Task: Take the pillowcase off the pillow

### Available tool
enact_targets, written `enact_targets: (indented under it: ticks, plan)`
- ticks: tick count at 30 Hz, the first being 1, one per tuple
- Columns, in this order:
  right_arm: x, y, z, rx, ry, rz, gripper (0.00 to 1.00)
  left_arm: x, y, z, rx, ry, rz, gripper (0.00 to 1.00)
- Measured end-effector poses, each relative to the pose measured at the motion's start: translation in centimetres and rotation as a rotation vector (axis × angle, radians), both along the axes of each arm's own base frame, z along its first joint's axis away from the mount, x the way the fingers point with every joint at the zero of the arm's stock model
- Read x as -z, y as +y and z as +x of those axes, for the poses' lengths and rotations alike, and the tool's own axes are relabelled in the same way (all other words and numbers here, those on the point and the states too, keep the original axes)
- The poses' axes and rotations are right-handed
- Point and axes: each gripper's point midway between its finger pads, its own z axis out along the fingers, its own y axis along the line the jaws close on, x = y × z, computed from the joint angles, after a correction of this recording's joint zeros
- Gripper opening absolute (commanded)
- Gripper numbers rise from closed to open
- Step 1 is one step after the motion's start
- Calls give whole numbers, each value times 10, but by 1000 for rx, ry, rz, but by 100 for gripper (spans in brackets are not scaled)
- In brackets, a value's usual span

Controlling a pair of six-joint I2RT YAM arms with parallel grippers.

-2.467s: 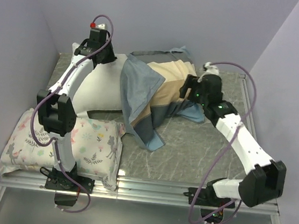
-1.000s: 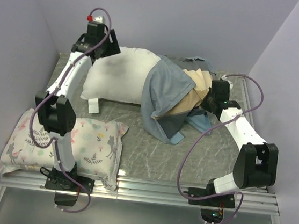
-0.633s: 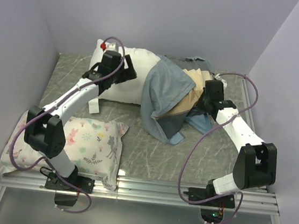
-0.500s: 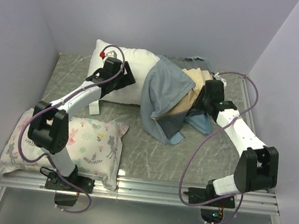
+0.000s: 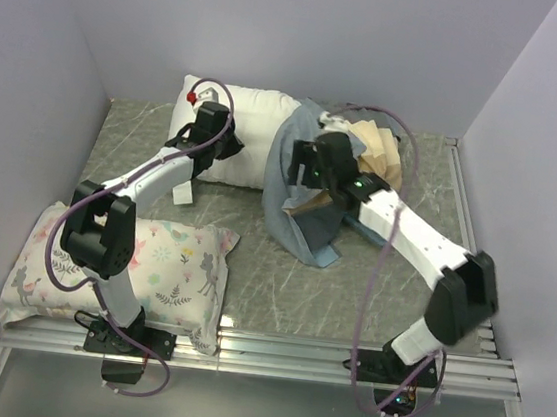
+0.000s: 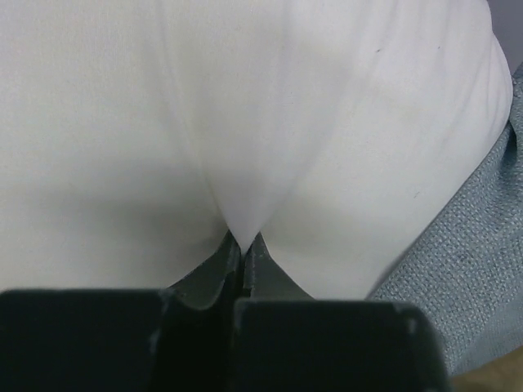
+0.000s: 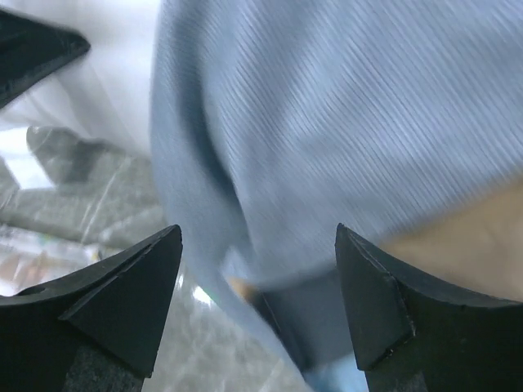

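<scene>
Pillowcase point(image 5: 292, 220), crumpled blue-grey with tan showing, covers the right end of the plump white pillow point(image 5: 259, 116) at the far side of the desk point(image 5: 351, 277); left fingers point(image 6: 214, 269) pinch pillow fabric, right fingers point(image 7: 131, 286) gape above the cover.

The left arm point(image 5: 151, 176) and right arm point(image 5: 411, 239) pair white link shells with chunky black joint housings. A thin purple cable point(image 5: 366, 107) loops along each. A small red cap point(image 5: 192, 101) marks the left wrist. The right gripper point(image 7: 257, 306) has matte black wedge-shaped fingers point(image 7: 122, 302).
</scene>
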Motion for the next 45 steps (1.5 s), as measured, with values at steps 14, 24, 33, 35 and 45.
enact_targets:
  ticks: [14,24,33,35,45]
  plan:
    - [19,71,98,150,-2,-248,5,-3,8,-4,16,16,17,0]
    - [2,-107,74,443,55,-189,0,-31,69,-6,-8,22,-79,0]
    - [14,-184,59,519,163,50,0,-66,131,-38,-103,-18,-178,0]
    - [18,-179,56,494,192,84,1,-61,132,-43,-105,-1,-182,0]
    - [-24,-103,10,320,60,23,75,-41,148,-40,-182,-3,-143,0]
